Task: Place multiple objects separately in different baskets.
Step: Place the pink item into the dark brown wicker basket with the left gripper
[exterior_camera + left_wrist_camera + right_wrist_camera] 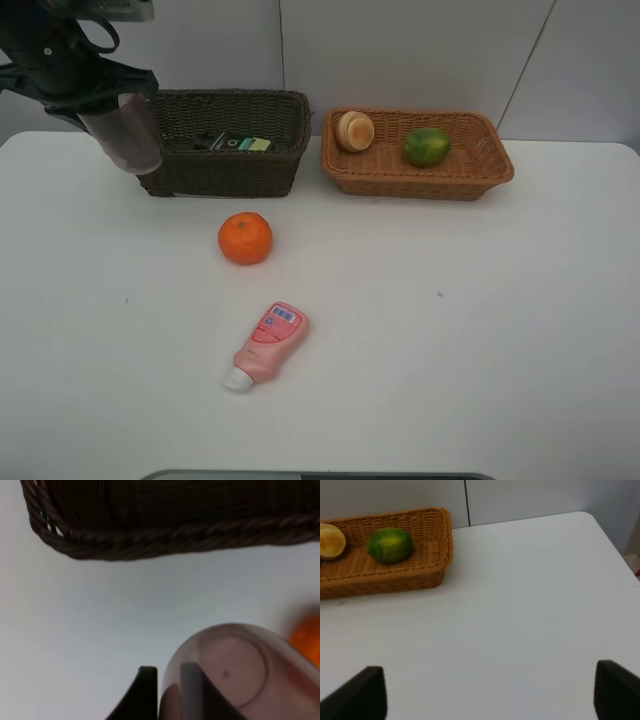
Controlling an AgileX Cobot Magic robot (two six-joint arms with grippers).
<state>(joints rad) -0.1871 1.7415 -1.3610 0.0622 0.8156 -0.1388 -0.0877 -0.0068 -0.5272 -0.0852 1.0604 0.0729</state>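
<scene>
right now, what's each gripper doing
Left gripper: shut on the translucent purple cup, pinching its wall.
Right gripper: open, holding nothing.

The table (450, 350) is plain white and the orange (245, 238) is bright orange. Nearer the camera than the orange, the tube (270, 343) is pink with a white cap and a blue label. Behind the orange, the dark basket (225, 175) is dark brown weave. Behind it to the left, the cup (128, 135) is translucent purple. Behind it to the right, the light basket (420, 180) is orange-tan weave, with a green fruit (426, 146) and a yellow-tan fruit (354, 130).
</scene>
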